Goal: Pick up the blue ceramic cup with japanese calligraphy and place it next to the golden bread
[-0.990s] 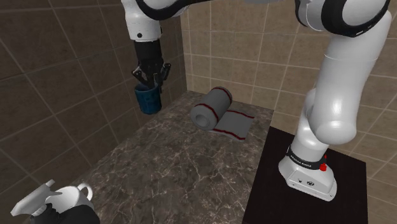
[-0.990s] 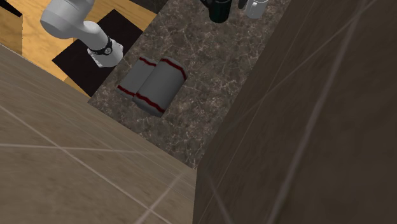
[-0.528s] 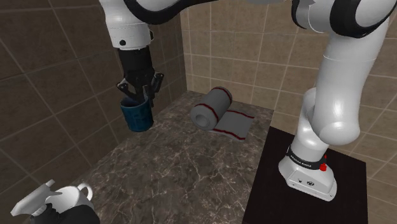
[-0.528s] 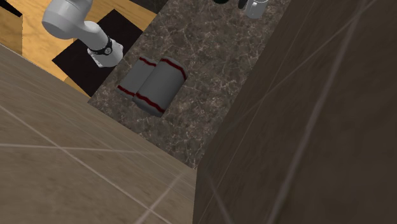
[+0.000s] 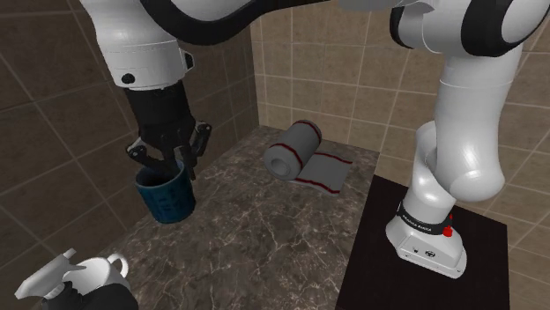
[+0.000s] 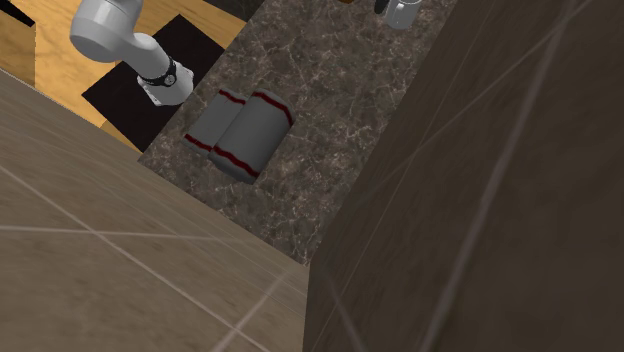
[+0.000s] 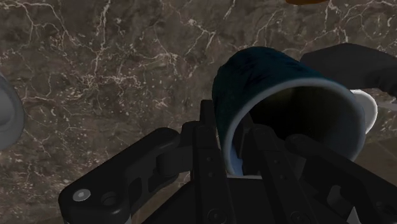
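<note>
The dark blue cup (image 5: 166, 195) hangs at the left of my shoulder view, clear of the marble counter (image 5: 264, 238), with my gripper (image 5: 170, 167) clamped on its rim. Pickup looks done; setting it beside the bread is what's left.

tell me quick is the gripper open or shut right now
Gripper: jaws closed on the rim of the dark blue cup, holding it.

You have the dark blue cup (image 5: 167, 195) pinched by its rim in the fingers (image 5: 188, 160), tilted slightly, above the counter (image 5: 264, 238).
</note>
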You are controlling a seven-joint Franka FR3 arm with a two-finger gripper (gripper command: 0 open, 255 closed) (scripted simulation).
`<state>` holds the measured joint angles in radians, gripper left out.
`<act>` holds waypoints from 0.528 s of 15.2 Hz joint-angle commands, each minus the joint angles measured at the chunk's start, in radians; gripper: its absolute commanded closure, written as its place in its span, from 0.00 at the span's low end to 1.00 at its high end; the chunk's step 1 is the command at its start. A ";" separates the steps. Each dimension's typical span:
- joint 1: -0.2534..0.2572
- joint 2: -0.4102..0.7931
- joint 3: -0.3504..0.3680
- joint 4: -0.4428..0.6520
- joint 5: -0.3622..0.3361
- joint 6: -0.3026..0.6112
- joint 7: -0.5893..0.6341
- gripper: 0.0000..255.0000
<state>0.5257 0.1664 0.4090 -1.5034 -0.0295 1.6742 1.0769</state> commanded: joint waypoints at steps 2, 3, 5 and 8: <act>0.053 0.049 0.028 0.057 -0.027 -0.011 0.081 1.00; 0.052 0.046 0.027 0.040 -0.025 0.004 0.080 1.00; 0.050 0.042 0.026 0.007 -0.023 0.032 0.078 1.00; 0.047 0.038 0.025 -0.039 -0.022 0.074 0.077 1.00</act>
<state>0.5725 0.2043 0.4344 -1.5286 -0.0510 1.7343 1.1522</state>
